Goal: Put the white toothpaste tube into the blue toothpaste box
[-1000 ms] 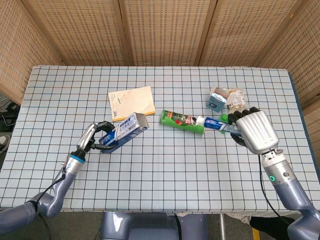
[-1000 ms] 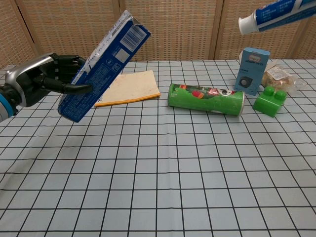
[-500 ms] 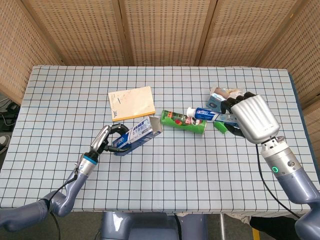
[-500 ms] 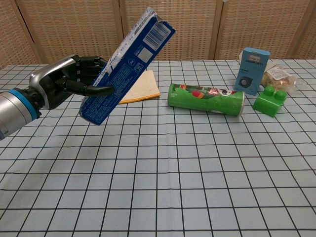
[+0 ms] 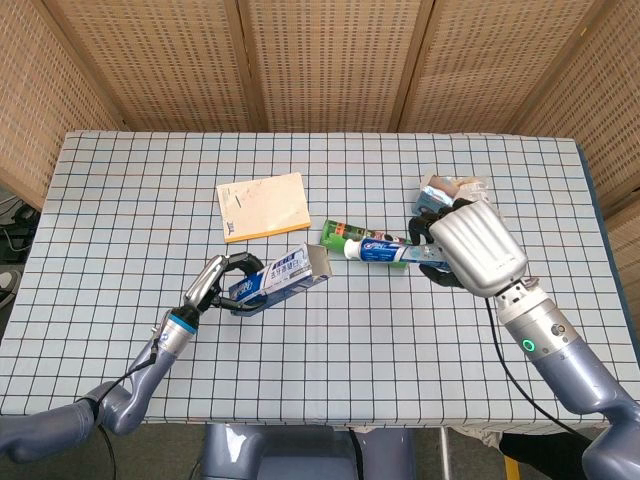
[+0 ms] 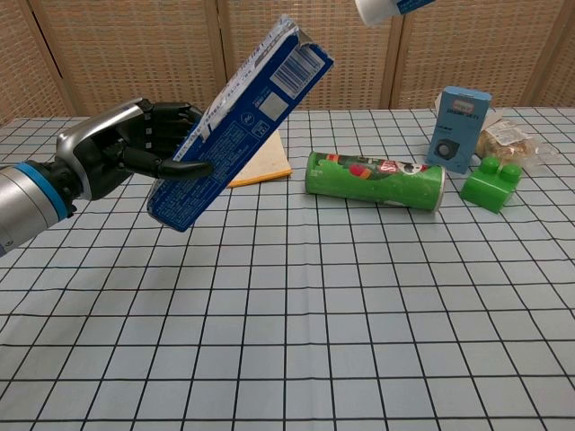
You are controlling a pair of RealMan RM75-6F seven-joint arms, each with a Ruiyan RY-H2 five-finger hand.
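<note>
My left hand (image 5: 222,284) (image 6: 126,148) grips the blue toothpaste box (image 5: 278,280) (image 6: 240,120) and holds it above the table, tilted, with its open end toward the right and upward. My right hand (image 5: 464,246) holds the white toothpaste tube (image 5: 378,249) level in the air, cap end pointing left toward the box's open end. A short gap separates cap and box. In the chest view only the tube's cap end (image 6: 386,8) shows at the top edge, and the right hand is out of that frame.
A green cylindrical can (image 5: 338,236) (image 6: 375,180) lies on the checked tablecloth under the tube. A yellow notepad (image 5: 262,206) (image 6: 255,162) lies behind the box. A small blue carton (image 6: 457,129), a green block (image 6: 490,183) and a wrapped snack (image 6: 506,141) stand at the back right.
My right hand has carried the tube leftward, over the green can, toward the box. My left hand has moved the box right and raised its open end.
</note>
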